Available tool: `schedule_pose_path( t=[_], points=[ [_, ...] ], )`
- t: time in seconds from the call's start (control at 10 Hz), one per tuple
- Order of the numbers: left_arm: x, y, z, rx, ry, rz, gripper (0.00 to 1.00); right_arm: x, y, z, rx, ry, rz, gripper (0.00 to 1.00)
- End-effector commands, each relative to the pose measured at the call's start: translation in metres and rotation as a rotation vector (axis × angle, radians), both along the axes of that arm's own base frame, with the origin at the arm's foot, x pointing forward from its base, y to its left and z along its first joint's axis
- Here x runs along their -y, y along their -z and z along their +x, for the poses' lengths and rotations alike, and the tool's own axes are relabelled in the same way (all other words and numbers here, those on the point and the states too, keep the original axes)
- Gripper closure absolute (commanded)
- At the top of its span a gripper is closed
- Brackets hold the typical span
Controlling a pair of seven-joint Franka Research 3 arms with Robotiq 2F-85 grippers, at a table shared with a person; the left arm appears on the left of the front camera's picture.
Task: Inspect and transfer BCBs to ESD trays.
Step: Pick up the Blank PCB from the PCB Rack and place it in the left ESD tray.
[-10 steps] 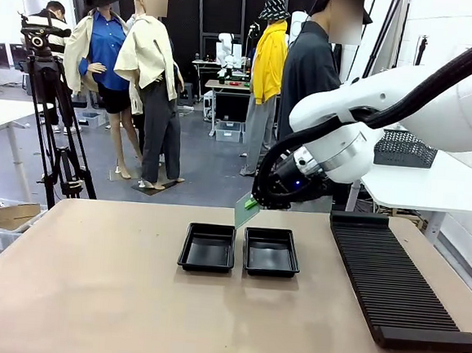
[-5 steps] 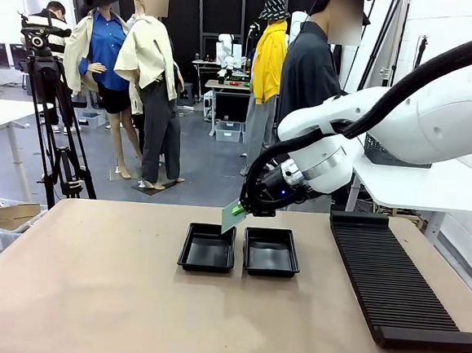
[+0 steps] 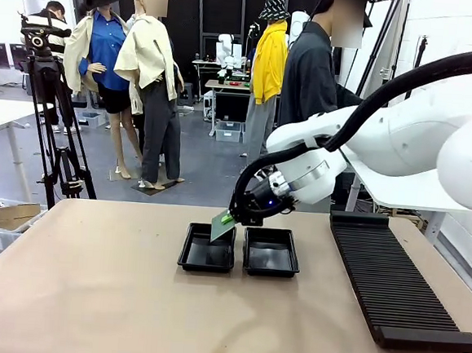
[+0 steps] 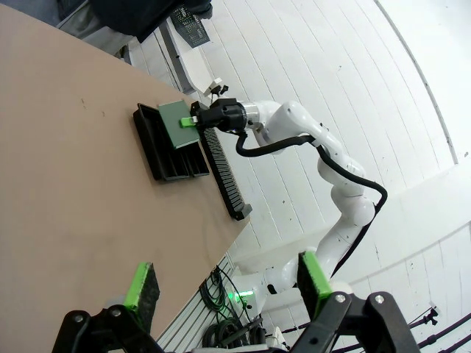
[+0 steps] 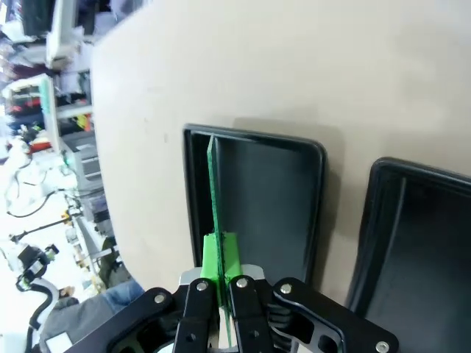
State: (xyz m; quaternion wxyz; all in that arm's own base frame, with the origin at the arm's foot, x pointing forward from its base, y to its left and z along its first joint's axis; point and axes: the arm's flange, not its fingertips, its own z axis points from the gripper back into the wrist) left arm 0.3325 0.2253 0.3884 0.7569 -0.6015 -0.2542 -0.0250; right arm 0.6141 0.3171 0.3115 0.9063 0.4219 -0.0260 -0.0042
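Two black ESD trays stand side by side at mid-table, the left tray (image 3: pixel 207 252) and the right tray (image 3: pixel 272 253), both with nothing in them. My right gripper (image 3: pixel 233 218) is shut on a green BCB (image 3: pixel 222 226), tilted just above the left tray's far right corner. From the right wrist the BCB (image 5: pixel 213 187) shows edge-on between the green pads (image 5: pixel 219 257), over the left tray (image 5: pixel 265 198), beside the right tray (image 5: pixel 419 235). My left gripper (image 4: pixel 228 283) is open with nothing in it, high above the table, looking across at the trays (image 4: pixel 171 151) and the BCB (image 4: pixel 174 122).
A long black ribbed rack (image 3: pixel 393 279) lies along the table's right side. A person in a dark shirt (image 3: pixel 309 76) stands behind the far edge. A camera tripod (image 3: pixel 52 129) stands off the table at left. The near half of the tabletop (image 3: pixel 127 315) is bare except for the rack's near end.
My right gripper has carried the BCB left and down, from above the right tray's far corner to just over the left tray. The left gripper stays open.
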Motion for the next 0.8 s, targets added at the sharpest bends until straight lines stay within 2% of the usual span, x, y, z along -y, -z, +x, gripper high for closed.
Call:
schedule_pose_path(
  t=[0.0, 0.2, 0.5, 0.7],
  points=[
    [-0.001, -0.002, -0.001, -0.005, -0.007, 0.002, 0.00, -0.016, 0.016, -0.001, 0.009, -0.019, -0.025, 1.00],
    [-0.001, -0.002, -0.001, -0.005, -0.007, 0.002, 0.00, -0.033, 0.033, -0.011, 0.028, -0.028, -0.057, 1.00],
    [-0.001, -0.002, -0.001, -0.005, -0.007, 0.002, 0.00, -0.041, 0.043, -0.009, 0.040, -0.016, -0.064, 1.00],
    [-0.001, -0.002, -0.001, -0.005, -0.007, 0.002, 0.00, -0.036, 0.033, -0.015, 0.015, -0.029, -0.047, 1.00]
  ],
)
